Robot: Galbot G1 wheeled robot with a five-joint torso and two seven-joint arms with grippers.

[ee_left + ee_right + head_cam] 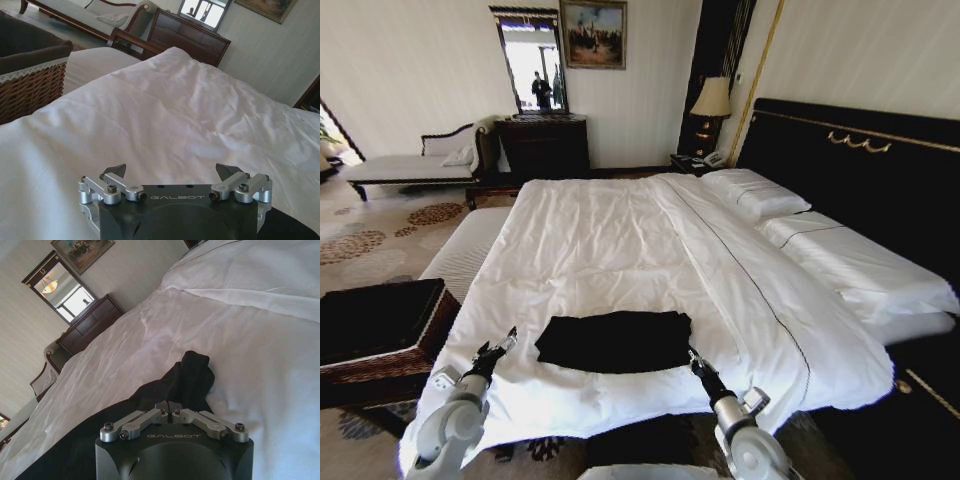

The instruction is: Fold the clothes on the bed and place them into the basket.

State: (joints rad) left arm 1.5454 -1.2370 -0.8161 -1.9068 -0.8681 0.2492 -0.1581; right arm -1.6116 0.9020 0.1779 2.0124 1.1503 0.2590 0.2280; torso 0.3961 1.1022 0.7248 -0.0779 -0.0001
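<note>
You have the bed [620,240] in front of you, very large, with its white duvet [190,115] spread flat and white pillows [760,195] against the tall black headboard [860,160] on the right side. At the left of the bed, near its foot corner, stands the dark woven basket [390,345] with black lining; in the left wrist view you see its wicker wall [30,87] close beside the duvet edge.

The black T-shirt [615,340] lies on the duvet near the foot edge, between your two arms, already folded to a flat rectangle. No lettering shows on it.

Your left gripper [505,343] is over the duvet just beside the left edge of the shirt, not touching it, and its fingers [116,171] stand wide apart with nothing between them.

Your right gripper [694,357] is at the right near corner of the shirt. Its fingers [169,406] are pressed together on the black cloth [185,380], which rises in a small bunch there.
</note>
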